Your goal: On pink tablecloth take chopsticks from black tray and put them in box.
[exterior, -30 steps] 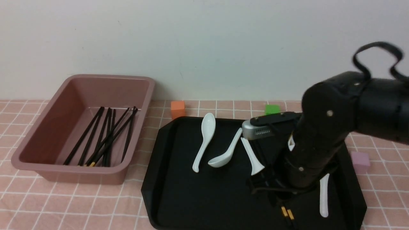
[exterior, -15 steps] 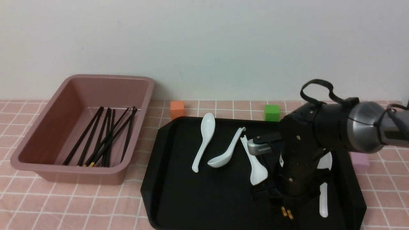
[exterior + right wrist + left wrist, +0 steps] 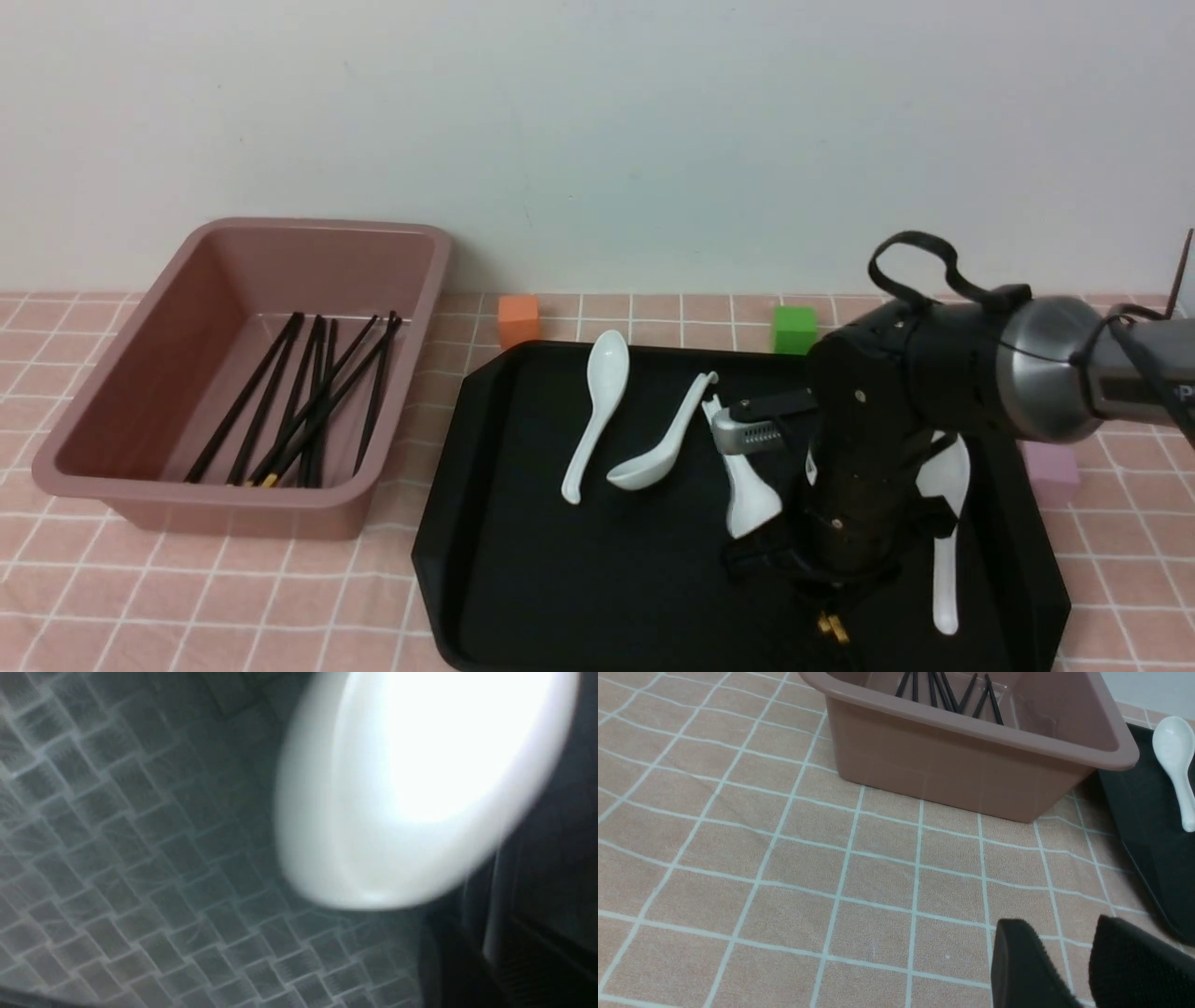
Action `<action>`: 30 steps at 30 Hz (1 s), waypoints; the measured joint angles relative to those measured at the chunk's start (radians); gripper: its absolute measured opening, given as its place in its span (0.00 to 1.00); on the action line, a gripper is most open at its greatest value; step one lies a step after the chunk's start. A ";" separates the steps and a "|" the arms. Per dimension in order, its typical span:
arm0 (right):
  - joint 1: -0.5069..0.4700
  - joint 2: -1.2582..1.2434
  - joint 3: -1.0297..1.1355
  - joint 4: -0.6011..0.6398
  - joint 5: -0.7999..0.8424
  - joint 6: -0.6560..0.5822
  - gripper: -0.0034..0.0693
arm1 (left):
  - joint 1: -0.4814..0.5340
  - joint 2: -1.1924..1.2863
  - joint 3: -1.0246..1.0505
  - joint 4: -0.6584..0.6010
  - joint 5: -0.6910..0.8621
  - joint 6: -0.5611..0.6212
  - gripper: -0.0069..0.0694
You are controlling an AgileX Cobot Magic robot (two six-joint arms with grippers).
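On the black tray (image 3: 579, 579), my right gripper (image 3: 826, 597) points straight down near the front edge. Its jaws are closing around the black chopsticks (image 3: 827, 627), whose gold bands peek out just below the fingers. The right wrist view shows a thin stick (image 3: 490, 914) between the dark fingers, beside a white spoon bowl (image 3: 420, 788). Several chopsticks (image 3: 308, 411) lie inside the mauve box (image 3: 233, 504) at the left. My left gripper (image 3: 1059, 926) hovers open and empty over the pink tablecloth (image 3: 784, 858), near the box (image 3: 971, 760).
White spoons (image 3: 597, 401) (image 3: 658, 448) (image 3: 747, 485) lie on the tray, and another (image 3: 945, 523) lies right beside my right arm. An orange cube (image 3: 519, 317) and a green cube (image 3: 794, 329) stand behind the tray. A mauve cube (image 3: 1053, 471) sits at its right.
My right arm came down onto the tray. The two gold chopstick ends, apart before, now sit together under the gripper as its jaws closed in.
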 joint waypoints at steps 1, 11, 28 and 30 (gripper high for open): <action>0.001 0.000 0.000 -0.002 0.001 -0.002 0.24 | 0.000 0.000 0.000 0.000 0.000 0.000 0.40; 0.000 -0.094 0.019 -0.094 0.103 -0.006 0.24 | 0.000 0.000 0.000 -0.001 0.000 0.000 0.40; 0.238 -0.011 -0.646 0.153 0.091 -0.140 0.24 | 0.000 0.000 0.000 -0.001 0.000 0.000 0.40; 0.257 0.060 -0.754 0.157 0.091 -0.145 0.24 | 0.000 0.000 0.000 -0.001 0.000 0.000 0.40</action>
